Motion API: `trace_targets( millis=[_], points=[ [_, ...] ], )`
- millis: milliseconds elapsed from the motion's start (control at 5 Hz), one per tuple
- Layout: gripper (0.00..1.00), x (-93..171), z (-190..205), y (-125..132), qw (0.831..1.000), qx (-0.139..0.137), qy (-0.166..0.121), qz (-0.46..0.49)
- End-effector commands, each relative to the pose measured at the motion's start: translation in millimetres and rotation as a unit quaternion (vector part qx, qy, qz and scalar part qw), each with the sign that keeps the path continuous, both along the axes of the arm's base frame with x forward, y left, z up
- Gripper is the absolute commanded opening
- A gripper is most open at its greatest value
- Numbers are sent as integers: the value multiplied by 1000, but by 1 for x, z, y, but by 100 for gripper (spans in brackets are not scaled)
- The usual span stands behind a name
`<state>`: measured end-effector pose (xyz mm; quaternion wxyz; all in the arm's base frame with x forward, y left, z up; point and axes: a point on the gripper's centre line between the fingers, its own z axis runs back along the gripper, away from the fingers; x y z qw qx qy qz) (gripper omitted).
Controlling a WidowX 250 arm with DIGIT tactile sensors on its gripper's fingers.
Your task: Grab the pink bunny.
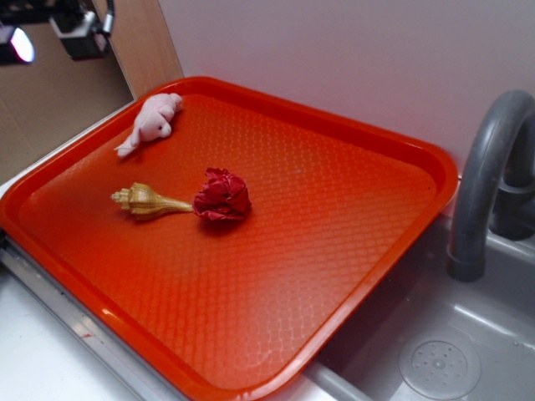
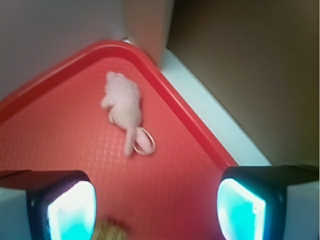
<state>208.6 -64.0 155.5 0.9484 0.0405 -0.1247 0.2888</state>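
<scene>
The pink bunny (image 1: pixel 152 122) lies on the orange tray (image 1: pixel 351 209) near its far left corner. In the wrist view the pink bunny (image 2: pixel 124 102) lies ahead of the jaws, near the tray's corner rim (image 2: pixel 150 65), with a small loop at its near end. My gripper (image 2: pixel 156 210) is open and empty, well above the tray. Its two pads (image 2: pixel 72 212) stand wide apart, short of the bunny. In the exterior view only part of the arm (image 1: pixel 79 29) shows at the top left, and the jaws show there too.
A tan spiral seashell (image 1: pixel 146 201) and a dark red wrinkly ball (image 1: pixel 222 196) lie mid-left on the tray. The shell's tip (image 2: pixel 110 231) shows between the pads. A grey faucet (image 1: pixel 485 175) and sink (image 1: pixel 435 351) are at the right. A wall and a wooden panel (image 1: pixel 142 42) stand behind.
</scene>
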Motion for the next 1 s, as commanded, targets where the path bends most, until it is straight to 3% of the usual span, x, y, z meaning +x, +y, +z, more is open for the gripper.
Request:
trace_targets(
  millis=[0, 200, 400, 800],
  points=[
    [100, 39, -47, 7, 996, -48, -67, -22],
    [100, 64, -71, -6, 991, -87, -90, -39],
    [100, 84, -90, -6, 989, -108, -91, -39],
    [100, 84, -109, 11, 995, -74, -59, -26]
  ],
)
